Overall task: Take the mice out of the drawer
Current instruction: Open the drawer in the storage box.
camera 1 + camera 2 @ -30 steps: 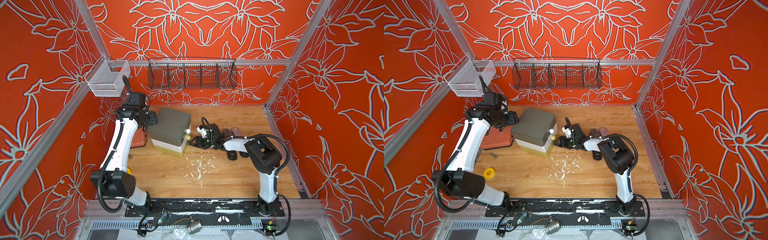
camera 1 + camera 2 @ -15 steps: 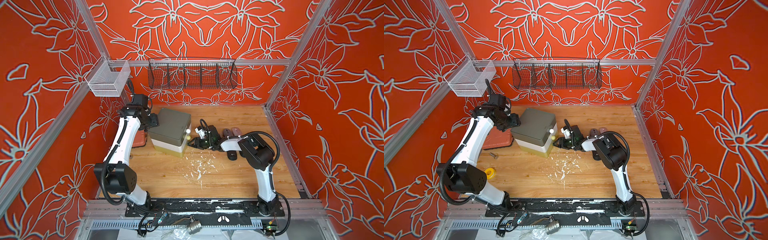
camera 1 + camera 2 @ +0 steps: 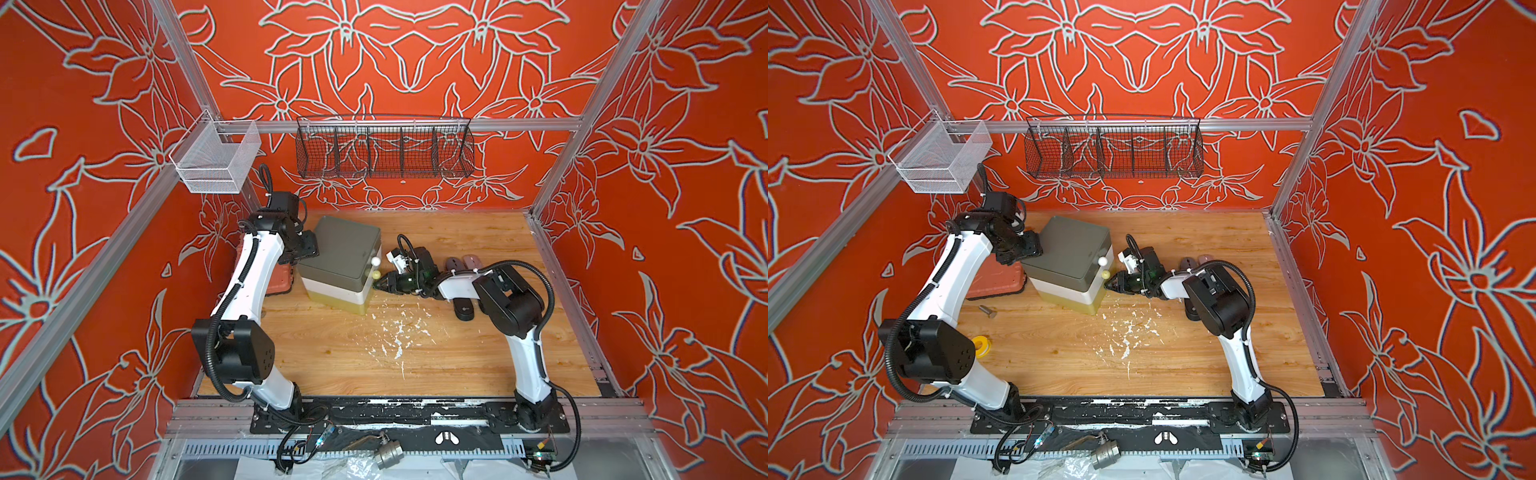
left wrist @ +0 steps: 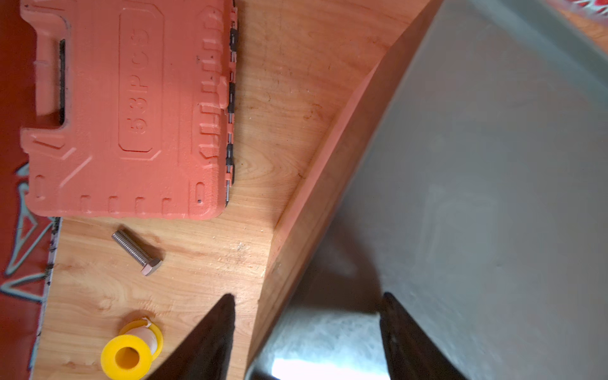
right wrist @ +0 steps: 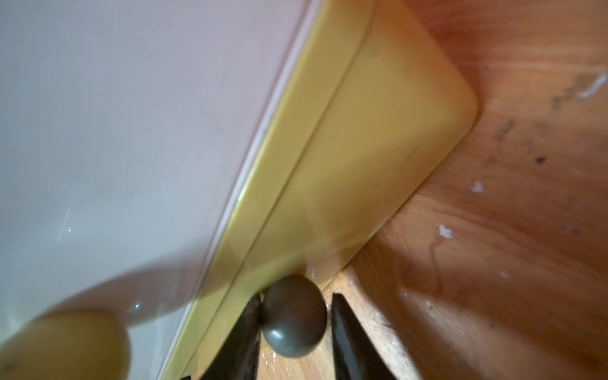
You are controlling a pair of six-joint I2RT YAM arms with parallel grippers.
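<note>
**Colleague:** Where are the mice now?

**Me:** I count three on the surface (image 3: 415, 365), all near its right edge. A dark grey mouse (image 3: 453, 263) and a pink mouse (image 3: 472, 261) lie side by side toward the far edge. A black mouse (image 3: 463, 309) lies closer to the front, partly under the right arm (image 3: 511, 299). The arm may hide more. All drawers look closed, so I cannot tell what is inside.

**Colleague:** How many drawers?

**Me:** Three. The drawer unit (image 3: 345, 245) stands near the far edge, left of the middle: grey on top, white in the middle, yellow at the bottom. There are three knobs too: a white knob (image 3: 375, 261), a yellow knob (image 3: 376, 274), and a dark grey knob (image 5: 292, 316) on the bottom drawer (image 5: 378, 148).

**Colleague:** And your jaws?

**Me:** The right jaws pinch the dark grey knob, one finger on each side, low over the surface. I judge this grip is for pulling that drawer out. The left jaws are spread and straddle the upper back edge of the unit. I think they are there to brace it so it does not slide when I pull. Whether they touch it, I cannot tell.

**Colleague:** Anything else?

**Me:** Near the left edge there is one orange tool case (image 4: 125, 108), one bolt (image 4: 136, 251) and one yellow tape roll (image 4: 130, 357), well apart from the mice.
</note>
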